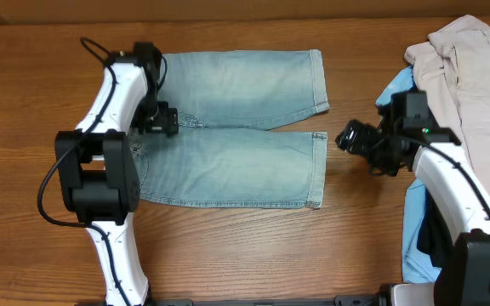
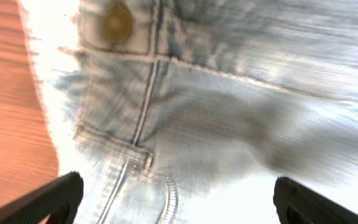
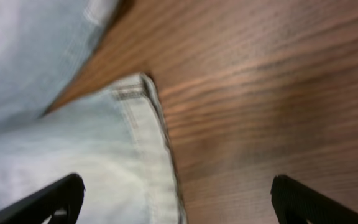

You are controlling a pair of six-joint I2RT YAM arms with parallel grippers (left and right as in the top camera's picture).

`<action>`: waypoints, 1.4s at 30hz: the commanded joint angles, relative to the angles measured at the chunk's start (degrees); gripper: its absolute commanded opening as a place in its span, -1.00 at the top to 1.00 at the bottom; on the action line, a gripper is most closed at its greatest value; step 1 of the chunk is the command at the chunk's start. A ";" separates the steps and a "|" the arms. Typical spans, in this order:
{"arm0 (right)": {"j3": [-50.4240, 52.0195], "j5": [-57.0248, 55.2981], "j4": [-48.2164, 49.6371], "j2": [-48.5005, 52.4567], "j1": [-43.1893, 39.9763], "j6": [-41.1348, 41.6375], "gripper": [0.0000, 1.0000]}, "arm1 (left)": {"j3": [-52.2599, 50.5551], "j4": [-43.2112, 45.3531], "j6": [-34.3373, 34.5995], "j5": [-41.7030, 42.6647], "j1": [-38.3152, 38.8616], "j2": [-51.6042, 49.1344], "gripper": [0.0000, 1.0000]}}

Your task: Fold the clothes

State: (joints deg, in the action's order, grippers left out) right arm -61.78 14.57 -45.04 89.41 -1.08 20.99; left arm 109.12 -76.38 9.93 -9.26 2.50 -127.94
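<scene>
shorts (image 1: 236,161): faded denim cloth, matt, stitched seams
button (image 2: 115,22): dull brassy metal
desk (image 1: 356,246): wood grain, smooth, slight sheen
fingers (image 2: 45,200): black, matt, plastic-looking

Table: brown wood (image 1: 228,255), its grain running left to right in the overhead view and filling almost the whole frame.
Surface: smooth and matt, with darker streaks in the grain, seen close in the right wrist view (image 3: 272,87).
Far edge: a paler tan strip (image 1: 313,5) along the top of the overhead view; what it is cannot be told.
Right end: a crumpled beige garment (image 1: 475,76) lies over a sky-blue cloth (image 1: 415,229).
Light: even, with soft, short shadows.
</scene>
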 commanded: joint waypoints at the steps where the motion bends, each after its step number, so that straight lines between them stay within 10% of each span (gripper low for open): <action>1: -8.00 -0.57 -3.56 -3.65 0.59 -0.07 -1.00 | 12.66 -5.66 -0.09 6.14 0.04 1.62 -1.00; 11: -12.22 -2.10 -14.23 -13.22 8.35 0.46 -1.00 | 21.29 -20.46 9.20 -1.64 0.81 14.40 -0.99; 21: -12.11 -13.51 -24.09 -17.40 17.99 15.98 -1.00 | -0.09 -19.98 22.21 -7.54 3.21 39.78 -1.00; 31: -7.30 -23.98 -22.08 -17.22 24.92 32.24 -1.00 | -34.16 -1.57 50.27 -12.61 -0.74 51.69 -1.00; 42: -4.81 -24.00 -21.07 -15.04 24.92 32.17 -1.00 | -48.85 19.54 52.24 -7.26 -10.99 41.64 -1.00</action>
State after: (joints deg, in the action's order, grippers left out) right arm -66.98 -8.27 -66.43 73.58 23.66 52.34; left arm 60.86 -58.57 59.72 -17.85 -6.35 -83.94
